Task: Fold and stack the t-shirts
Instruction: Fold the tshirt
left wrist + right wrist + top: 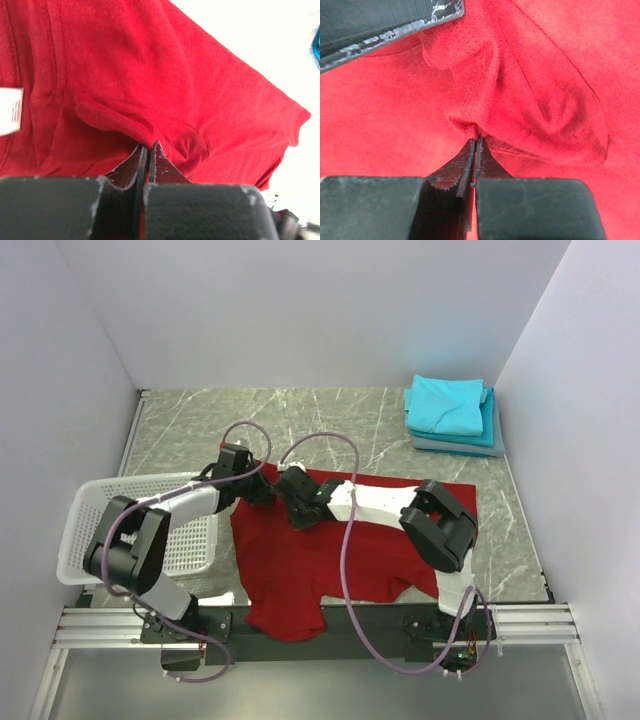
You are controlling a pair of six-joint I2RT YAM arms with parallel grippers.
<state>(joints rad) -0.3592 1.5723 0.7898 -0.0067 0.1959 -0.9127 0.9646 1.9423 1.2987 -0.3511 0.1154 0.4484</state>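
A deep red t-shirt point(345, 550) lies spread across the near middle of the table, one sleeve hanging over the front edge. My left gripper point(264, 492) sits at its upper left edge, and in the left wrist view the left gripper point(148, 146) is shut on a raised fold of the red t-shirt point(165, 85), with the white neck label point(10, 111) at the left. Close beside it, my right gripper point(302, 510) is low on the cloth. Seen from the right wrist, the right gripper point(476, 141) is shut on a pinched ridge of the red t-shirt point(530, 95). Folded turquoise and grey-blue t-shirts point(450, 408) are stacked at the back right.
A white lattice basket point(85, 540) stands at the left edge of the table next to the left arm. The two arms' light purple cables point(345, 530) loop over the red shirt. A dark finger of the other gripper point(385, 22) crosses the top left of the right wrist view.
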